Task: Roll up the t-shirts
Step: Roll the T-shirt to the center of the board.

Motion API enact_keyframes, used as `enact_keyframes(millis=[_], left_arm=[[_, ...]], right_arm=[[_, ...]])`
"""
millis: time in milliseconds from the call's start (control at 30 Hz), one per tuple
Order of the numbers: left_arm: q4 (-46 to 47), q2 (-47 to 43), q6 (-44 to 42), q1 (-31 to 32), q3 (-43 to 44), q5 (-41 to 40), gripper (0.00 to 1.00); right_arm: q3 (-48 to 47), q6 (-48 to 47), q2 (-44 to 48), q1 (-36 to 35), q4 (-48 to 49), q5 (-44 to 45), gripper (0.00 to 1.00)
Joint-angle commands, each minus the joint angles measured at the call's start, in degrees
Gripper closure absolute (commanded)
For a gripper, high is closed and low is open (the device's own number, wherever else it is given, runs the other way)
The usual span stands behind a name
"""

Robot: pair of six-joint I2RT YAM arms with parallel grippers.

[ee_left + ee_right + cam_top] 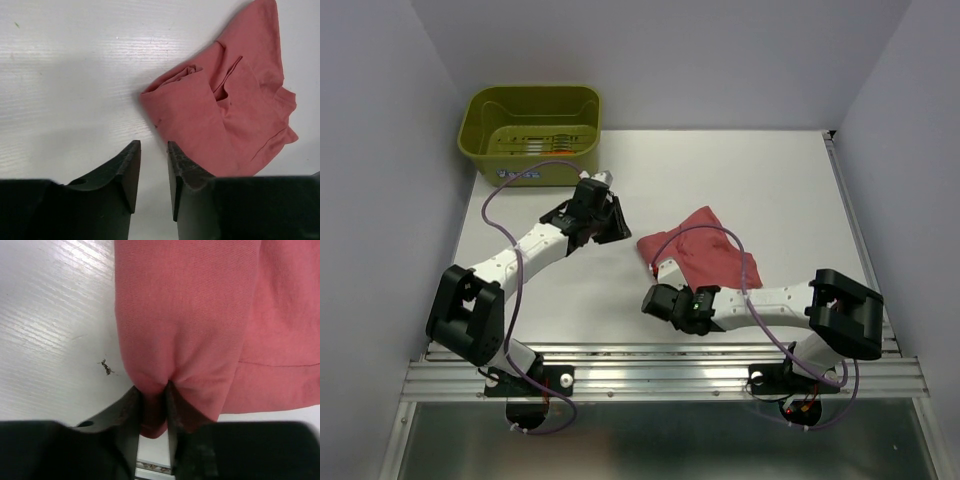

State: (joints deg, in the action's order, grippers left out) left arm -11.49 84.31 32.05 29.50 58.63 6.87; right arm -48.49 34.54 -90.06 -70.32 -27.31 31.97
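- The shirt (pixel 708 255), dusty brick-red, lay crumpled on the table (pixel 770 170), right of centre and in front of the right arm.
- The cloth was bunched in loose folds and was not flat; one folded lobe pointed toward the left gripper's side (pixel 225 115).
- The right gripper (pixel 152 390) was closed on the shirt's near edge: a narrow fold of cloth (pixel 200 315) was pinched between both fingers, and the fabric puckered at the pinch point.
- In the top view the right gripper (pixel 662 280) sat at the shirt's near-left corner, low over the table.
- A small dark speck (pixel 106 367) marked the table just left of the pinched fold.
- The left gripper (pixel 154 145) had its jaws slightly parted with bare table showing in the gap; it held nothing.
- The left gripper (pixel 610 228) was positioned left of the shirt, apart from the cloth and not touching it.
- The olive-green tub (pixel 530 92) stood at the table's far left corner, well apart from the shirt.
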Motion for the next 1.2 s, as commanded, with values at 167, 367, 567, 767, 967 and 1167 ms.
enact_keyframes(millis=[167, 367, 567, 767, 967, 1167], left_arm=[[7.0, -1.08, 3.01, 1.79, -7.12, 3.85, 0.07], [10.95, 0.59, 5.03, 4.16, -9.76, 4.29, 0.01], [20.35, 1.2, 8.55, 4.25, -15.04, 6.66, 0.01], [26.23, 5.24, 9.69, 4.34, -16.79, 9.03, 0.01], [32.66, 6.91, 12.86, 4.43, -18.73, 10.44, 0.01], [34.6, 11.66, 13.47, 4.61, -16.45, 10.26, 0.21]], right_arm=[[3.22, 1.23, 2.16, -0.6, 6.3, -0.85, 0.99], [5.25, 0.87, 8.58, -0.6, 10.61, -5.07, 0.99], [7.44, 2.28, 14.21, 1.24, 12.72, -9.37, 0.99], [9.64, 3.34, 18.77, 3.61, 13.6, -12.45, 0.99], [10.34, 4.04, 20.27, 4.14, 13.78, -13.33, 0.99], [11.31, 4.04, 20.63, 4.14, 13.69, -13.77, 0.99]])
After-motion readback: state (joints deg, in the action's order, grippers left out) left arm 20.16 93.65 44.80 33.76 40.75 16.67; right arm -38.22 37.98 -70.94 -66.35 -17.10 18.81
